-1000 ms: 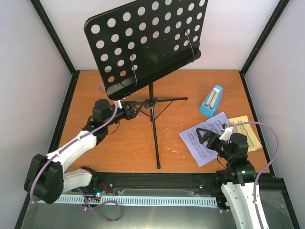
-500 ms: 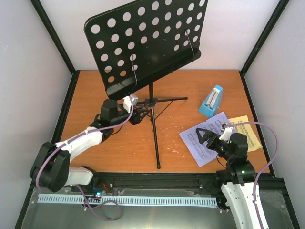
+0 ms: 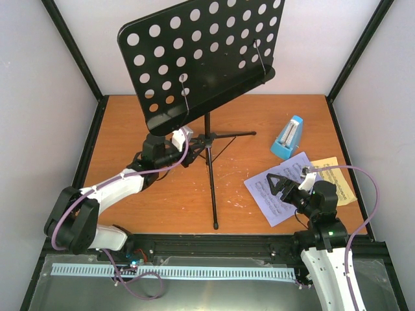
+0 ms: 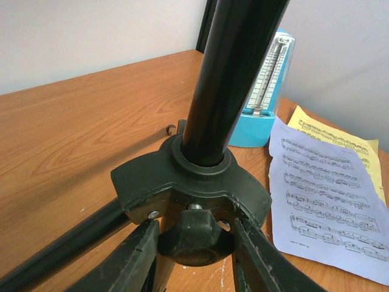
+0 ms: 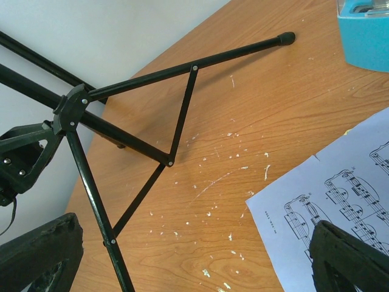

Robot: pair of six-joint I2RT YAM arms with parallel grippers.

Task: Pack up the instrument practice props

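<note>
The black music stand [image 3: 201, 58] with its round-holed desk stands on its tripod at the table's middle back. My left gripper [image 3: 193, 150] is at the tripod hub [image 4: 188, 182], its fingers closing on the black knob [image 4: 194, 240] under the hub. The blue metronome [image 3: 288, 138] stands at the right back and also shows in the left wrist view [image 4: 261, 97]. A white sheet-music page [image 3: 269, 206] lies partly over a yellow one [image 3: 340, 181]. My right gripper [image 3: 279, 184] is wide open and empty above the white page [image 5: 328, 207].
The tripod legs [image 5: 182, 67] spread low over the wooden table [image 3: 130, 129], one reaching toward the near edge [image 3: 214, 223]. Black frame posts and white walls close in the sides and back.
My left gripper has moved right and slightly back to the tripod hub and is closing round its knob. The stand's desk has shifted slightly. The right arm has not moved.
</note>
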